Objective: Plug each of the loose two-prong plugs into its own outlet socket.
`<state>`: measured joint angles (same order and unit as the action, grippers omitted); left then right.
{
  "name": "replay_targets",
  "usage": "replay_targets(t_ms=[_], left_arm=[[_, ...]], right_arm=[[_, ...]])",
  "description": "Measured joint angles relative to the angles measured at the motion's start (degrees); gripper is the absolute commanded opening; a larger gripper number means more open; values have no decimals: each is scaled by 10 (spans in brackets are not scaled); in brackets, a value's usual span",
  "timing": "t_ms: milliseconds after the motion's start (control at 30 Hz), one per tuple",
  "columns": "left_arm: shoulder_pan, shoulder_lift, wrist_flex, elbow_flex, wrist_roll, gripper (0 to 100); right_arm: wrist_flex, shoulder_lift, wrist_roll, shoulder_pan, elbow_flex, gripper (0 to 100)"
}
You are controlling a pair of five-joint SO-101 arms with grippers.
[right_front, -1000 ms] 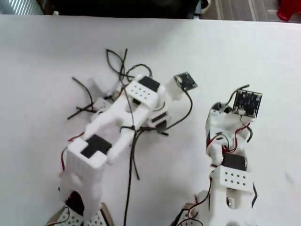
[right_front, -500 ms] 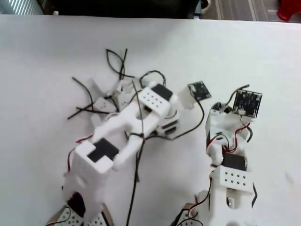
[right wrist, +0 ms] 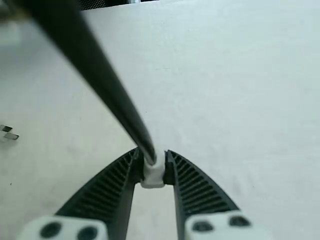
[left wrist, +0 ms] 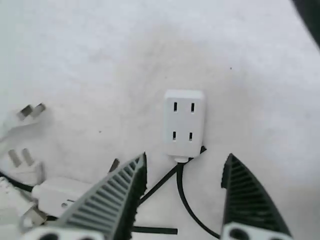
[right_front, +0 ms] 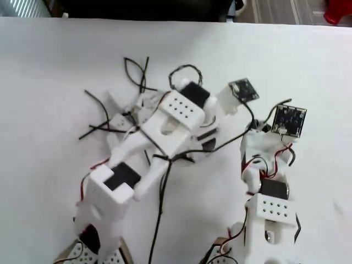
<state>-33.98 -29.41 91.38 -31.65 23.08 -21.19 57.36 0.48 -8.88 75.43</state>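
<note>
At the left of the table [right_front: 49,60] the loose plugs [right_front: 117,122] lie among black leads. Seen from the left gripper [left wrist: 186,159] they sit off to one side, beyond the outer face of one finger. One plug [left wrist: 25,112] shows its two bare prongs, a second plug [left wrist: 22,164] lies nearer, and a white plug body [left wrist: 60,192] lies just beside that finger's back. The left gripper is spread wide and carries nothing. Just ahead of its fingertips, centred on the gap, the outlet block [left wrist: 184,122] lies flat. Its two pairs of slots face up unfilled, and its black lead [left wrist: 181,197] runs back between the fingers.

Further right, the right gripper [right wrist: 152,154] is clamped on a small white cord end [right wrist: 152,176], whose black cord [right wrist: 95,75] runs away ahead of the fingers. No prongs show on it, so I cannot tell whether it is a plug.

The step in hand is probably fetching a plug with the left gripper. To do it well, shift sideways to the plugs rather than drop onto the outlet. Grip a plug by its body across the flat faces so it cannot twist, and leave the prongs clear and pointing away from the fingers. The outlet block looks light and unanchored, so it may slide when pushed. Press the prongs straight down into one pair of slots, and keep the leads from snagging.
</note>
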Motion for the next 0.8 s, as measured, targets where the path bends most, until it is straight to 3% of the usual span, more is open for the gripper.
replay_targets(t_ms=[133, 267, 500, 800], left_arm=[[2, 0, 70, -107, -20, 159], [3, 0, 100, -179, -25, 22], [3, 15, 105, -176, -25, 22], [15, 191, 105, -135, -25, 22]], right_arm=[[0, 0, 0, 0, 0, 16], [0, 0, 0, 0, 0, 16], [0, 0, 0, 0, 0, 16], [0, -2, 0, 0, -1, 16]])
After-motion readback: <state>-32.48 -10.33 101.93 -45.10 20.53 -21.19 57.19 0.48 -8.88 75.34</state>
